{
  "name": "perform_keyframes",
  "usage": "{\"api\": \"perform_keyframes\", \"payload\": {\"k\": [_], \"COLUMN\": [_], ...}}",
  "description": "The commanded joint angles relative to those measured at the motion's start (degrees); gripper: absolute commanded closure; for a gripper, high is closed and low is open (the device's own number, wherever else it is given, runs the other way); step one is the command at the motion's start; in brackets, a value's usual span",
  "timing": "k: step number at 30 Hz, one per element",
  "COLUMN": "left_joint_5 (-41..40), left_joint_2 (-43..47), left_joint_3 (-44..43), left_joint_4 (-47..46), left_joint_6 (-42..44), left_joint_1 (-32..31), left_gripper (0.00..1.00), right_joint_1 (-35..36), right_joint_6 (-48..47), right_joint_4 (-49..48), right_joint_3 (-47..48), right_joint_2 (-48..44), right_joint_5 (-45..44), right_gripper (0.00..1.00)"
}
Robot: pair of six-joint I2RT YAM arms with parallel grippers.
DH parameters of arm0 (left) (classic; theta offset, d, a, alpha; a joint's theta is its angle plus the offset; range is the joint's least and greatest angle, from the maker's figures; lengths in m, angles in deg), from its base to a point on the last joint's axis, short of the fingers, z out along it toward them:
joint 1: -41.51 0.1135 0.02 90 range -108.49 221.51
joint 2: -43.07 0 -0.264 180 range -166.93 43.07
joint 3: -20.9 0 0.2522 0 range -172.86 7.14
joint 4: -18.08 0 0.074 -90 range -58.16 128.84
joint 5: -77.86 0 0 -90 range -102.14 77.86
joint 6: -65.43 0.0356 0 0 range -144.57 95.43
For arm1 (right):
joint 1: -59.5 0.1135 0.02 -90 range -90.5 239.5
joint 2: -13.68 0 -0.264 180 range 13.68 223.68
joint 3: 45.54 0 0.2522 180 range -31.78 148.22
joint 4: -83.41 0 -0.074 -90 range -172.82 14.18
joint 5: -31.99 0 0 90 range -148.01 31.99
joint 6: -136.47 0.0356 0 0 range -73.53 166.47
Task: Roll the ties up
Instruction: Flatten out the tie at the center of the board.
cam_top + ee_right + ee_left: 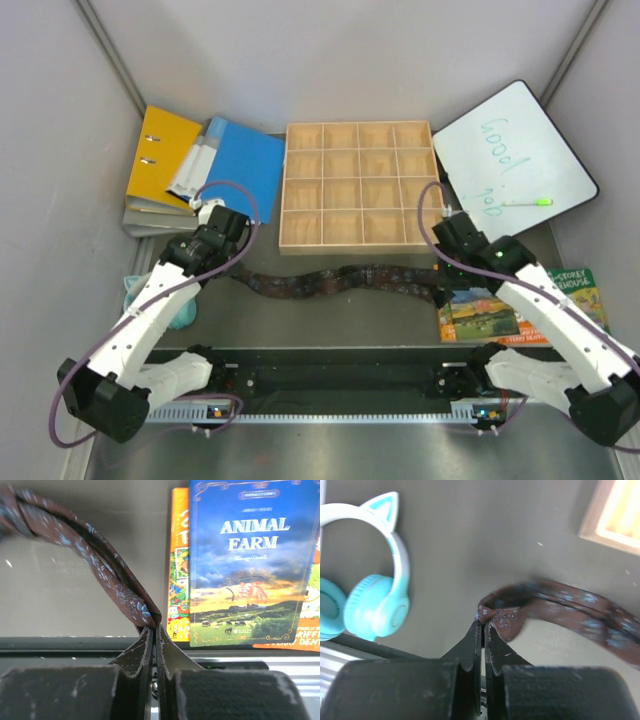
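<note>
One dark brown tie (pixel 340 280) with a fine bluish-red pattern is held stretched in a wavy line above the table between my two arms. My left gripper (pixel 237 272) is shut on its left end; in the left wrist view the pinched fabric (pixel 500 616) bunches right at the gripper (pixel 484 622) tips. My right gripper (pixel 440 290) is shut on the tie's right end. In the right wrist view the tie (pixel 107 575) arches up and left from the closed gripper (pixel 153 628).
A wooden compartment tray (pixel 357 185) stands behind the tie. Yellow and blue binders (pixel 195 165) lie at the back left, a whiteboard (pixel 515 160) with a green marker at the back right. Books (pixel 520 305) lie beside my right gripper. Turquoise cat-ear headphones (pixel 375 600) rest at the left.
</note>
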Motion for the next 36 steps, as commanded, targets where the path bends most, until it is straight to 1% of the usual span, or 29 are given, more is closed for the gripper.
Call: {"api": "perform_keyframes", "payload": {"k": [1, 2, 3, 6, 7, 10, 12, 14, 17, 18, 22, 26, 29, 30, 31, 32, 33, 34, 35, 36], "left_joint_5": [3.8, 4.3, 4.8, 5.8, 6.3, 8.2, 9.6, 11.6, 13.7, 15.1, 19.6, 23.1, 24.0, 24.0, 24.7, 25.2, 25.6, 25.6, 27.8, 28.1], "left_joint_2": [0.0, -0.2, -0.3, -0.9, -1.2, -1.8, -2.5, -3.0, -3.3, -3.4, -3.5, -4.2, -4.5, -4.5, -4.6, -4.6, -4.7, -4.8, -5.1, -5.1], "left_joint_3": [-1.9, -1.8, -1.8, -1.6, -1.5, -0.8, -0.6, -0.4, -0.6, -0.6, 0.2, 2.6, 3.6, 3.7, 3.8, 3.9, 3.9, 3.9, 3.8, 3.8], "left_joint_4": [0.5, 0.4, 0.3, 0.2, 0.1, -0.2, -0.2, -0.2, -0.2, -0.2, -0.7, -1.2, -1.3, -1.3, -1.4, -1.7, -1.9, -1.9, -2.2, -2.1], "left_joint_6": [4.9, 5.0, 5.1, 5.2, 5.1, 5.1, 5.3, 5.4, 5.6, 5.6, 5.7, 5.8, 6.4, 6.5, 6.6, 6.6, 6.7, 6.5, 6.5, 6.5], "left_joint_1": [4.2, 4.5, 4.6, 4.6, 4.7, 4.7, 4.7, 4.7, 4.7, 4.7, 4.7, 4.7, 4.7, 4.7, 4.7, 4.7, 4.7, 4.7, 4.7, 4.7], "left_gripper": [1.00, 1.00, 1.00, 1.00, 1.00, 1.00, 1.00, 1.00, 1.00, 1.00, 1.00, 0.99, 0.99, 0.99, 0.99, 0.99, 0.98, 0.98, 0.98, 0.98], "right_joint_1": [-4.9, -5.8, -8.5, -13.5, -14.3, -17.2, -18.8, -22.1, -22.7, -22.8, -23.1, -23.8, -27.5, -30.8, -32.4, -33.4, -38.0, -39.5, -40.4, -41.1], "right_joint_6": [0.3, 0.3, 0.2, -1.5, -1.9, -2.8, -4.0, -6.0, -5.3, -5.3, -4.9, -3.9, -4.0, -3.7, -3.5, -3.4, -2.1, -0.7, -0.2, 0.2], "right_joint_4": [0.0, 0.3, 1.2, 3.1, 5.2, 10.3, 11.9, 14.4, 17.3, 17.4, 16.7, 14.5, 12.1, 11.6, 10.2, 9.2, 8.6, 7.8, 6.9, 5.9], "right_joint_3": [0.6, 1.1, 1.5, 3.7, 4.5, 8.2, 11.2, 14.7, 18.1, 18.4, 17.7, 16.3, 16.4, 16.9, 17.5, 17.7, 18.1, 19.0, 19.1, 19.1], "right_joint_2": [-6.6, -7.6, -8.8, -8.9, -8.7, -7.6, -7.7, -7.6, -7.0, -6.8, -4.0, 1.1, 5.8, 8.3, 9.4, 10.6, 11.6, 13.7, 14.0, 14.2], "right_joint_5": [1.4, 1.7, 2.3, 7.1, 8.4, 8.1, 8.7, 9.9, 5.8, 5.2, -1.4, -2.9, -4.1, -3.7, -3.3, -3.3, -5.3, -7.1, -8.0, -8.7], "right_gripper": [1.00, 1.00, 1.00, 1.00, 1.00, 1.00, 1.00, 1.00, 1.00, 1.00, 1.00, 1.00, 1.00, 1.00, 1.00, 0.97, 0.45, 0.14, 0.01, 0.01]}}
